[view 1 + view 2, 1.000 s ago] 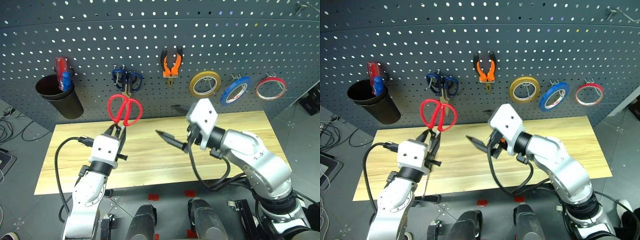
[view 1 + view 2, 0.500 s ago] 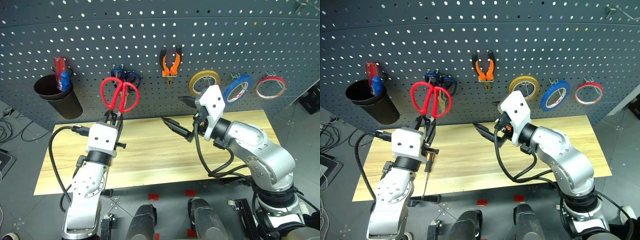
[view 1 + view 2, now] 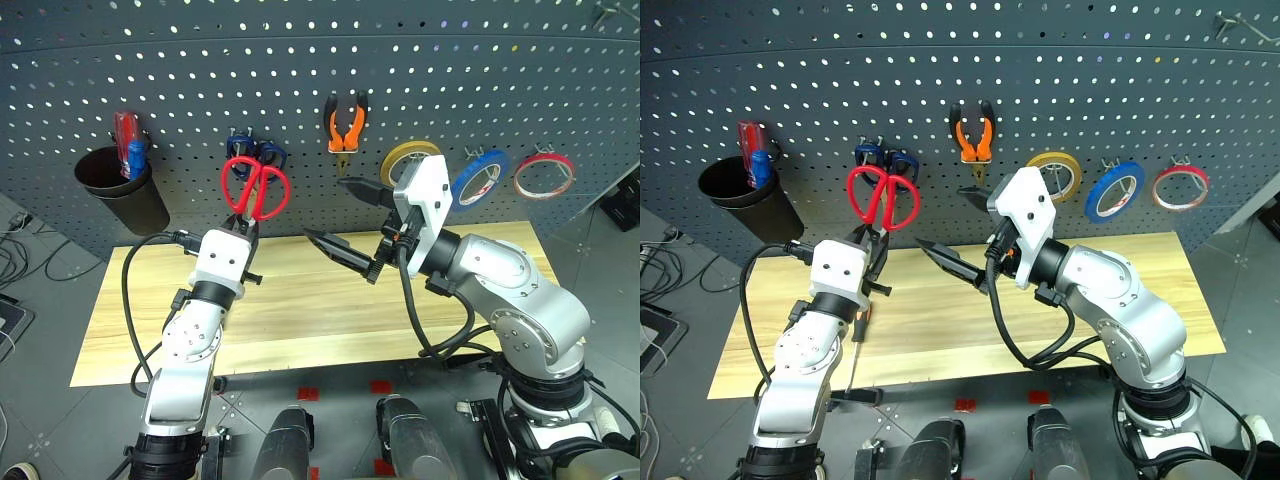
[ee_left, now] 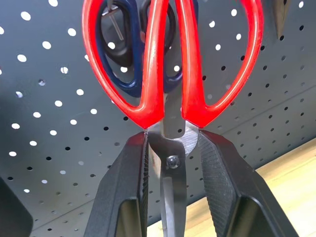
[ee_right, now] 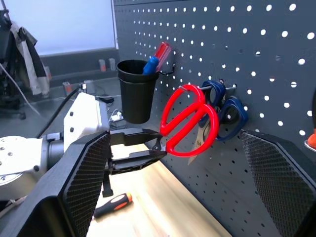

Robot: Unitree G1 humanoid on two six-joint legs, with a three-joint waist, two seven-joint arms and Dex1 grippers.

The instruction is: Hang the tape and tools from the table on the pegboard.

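- The left hand (image 3: 243,228) is raised in front of the pegboard (image 3: 300,90), its two black fingers (image 4: 123,192) pinching the red scissors (image 3: 256,188) by the blades near the pivot screw, handles pointing up.
- The red handles are just in front of the dark blue scissors (image 3: 243,148), which hang on a hook on the pegboard. From the left wrist view the blue loops show through the red ones; I cannot tell whether the two pairs touch.
- The right hand (image 3: 345,220) is held up between the red scissors and the yellow tape ring (image 3: 405,160), its fingers spread wide and holding nothing.
- The orange pliers (image 3: 343,122) hang on the pegboard, nose down, above the right hand.
- To the right of the pliers hang the yellow tape ring, then the blue tape (image 3: 480,175), then a red tape ring (image 3: 543,174), each on its own hook.
- A black cup (image 3: 125,192) is fixed to the pegboard at the far left, with a red handle and a blue handle sticking out of it.
- The screwdriver (image 3: 856,335) with the black and orange handle lies on the light wooden bench (image 3: 320,320), close under the left arm and partly hidden by it.
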